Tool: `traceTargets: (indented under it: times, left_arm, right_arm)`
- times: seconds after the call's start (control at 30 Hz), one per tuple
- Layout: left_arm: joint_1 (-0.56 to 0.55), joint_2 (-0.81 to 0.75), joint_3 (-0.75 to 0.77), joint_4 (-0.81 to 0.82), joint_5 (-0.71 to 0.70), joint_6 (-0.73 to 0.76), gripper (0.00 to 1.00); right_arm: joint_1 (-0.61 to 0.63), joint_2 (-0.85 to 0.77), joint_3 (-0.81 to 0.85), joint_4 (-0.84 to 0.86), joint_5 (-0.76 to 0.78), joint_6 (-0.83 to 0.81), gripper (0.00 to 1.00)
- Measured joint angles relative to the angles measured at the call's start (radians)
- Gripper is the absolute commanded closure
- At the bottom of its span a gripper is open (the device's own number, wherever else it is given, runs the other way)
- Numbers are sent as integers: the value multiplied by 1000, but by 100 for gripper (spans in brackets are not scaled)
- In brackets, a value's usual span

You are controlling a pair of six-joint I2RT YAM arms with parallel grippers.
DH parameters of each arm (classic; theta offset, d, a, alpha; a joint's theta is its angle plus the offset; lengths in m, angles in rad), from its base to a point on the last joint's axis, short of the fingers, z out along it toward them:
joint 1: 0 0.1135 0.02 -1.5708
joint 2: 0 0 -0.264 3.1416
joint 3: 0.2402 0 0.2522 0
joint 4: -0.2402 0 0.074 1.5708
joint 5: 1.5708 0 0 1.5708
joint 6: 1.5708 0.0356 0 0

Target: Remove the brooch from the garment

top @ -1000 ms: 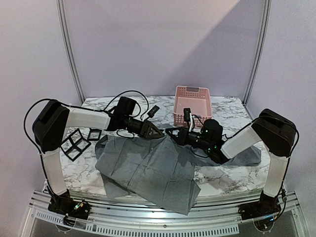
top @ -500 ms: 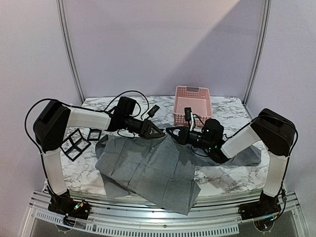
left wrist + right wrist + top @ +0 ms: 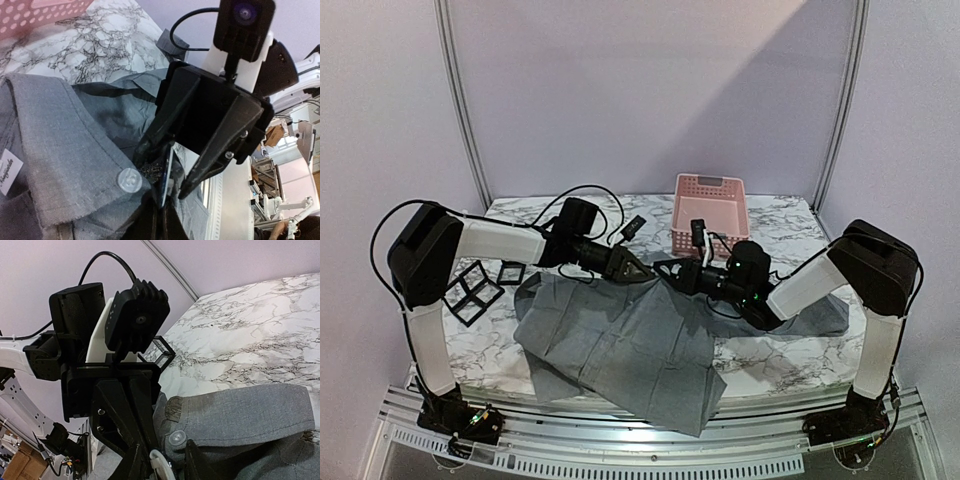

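The grey garment (image 3: 620, 340) lies spread over the table, its front hanging off the near edge. Its collar (image 3: 60, 135) carries a clear button (image 3: 129, 180). The brooch (image 3: 167, 170) shows edge-on as a thin blue-white disc beside that button. My left gripper (image 3: 638, 270) is shut, and the disc's lower edge runs in between its fingers (image 3: 161, 220). My right gripper (image 3: 663, 268) faces it tip to tip. Its jaws stand apart on either side of the brooch (image 3: 159, 462), which is seen there as a white rim next to the button (image 3: 176, 437).
A pink basket (image 3: 708, 205) stands at the back of the marble table, just behind the grippers. Black wire-frame boxes (image 3: 470, 290) lie at the left by the garment's edge. A white label (image 3: 7, 170) is sewn inside the collar.
The right gripper's jaws have opened from shut around the brooch. The left gripper stays shut. Both arms have barely shifted.
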Motion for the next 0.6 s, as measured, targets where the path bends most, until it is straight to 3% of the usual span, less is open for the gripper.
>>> traceTargets:
  times: [0.23,0.6]
  left_arm:
    - [-1,0,0,-35,-10,30,100]
    - [-2,0,5,-56,-24,48,100]
  right_arm:
    - [1,-27,-16,-23,4,-14,51]
    - [-1,-114,-80,-89,8,-52,42]
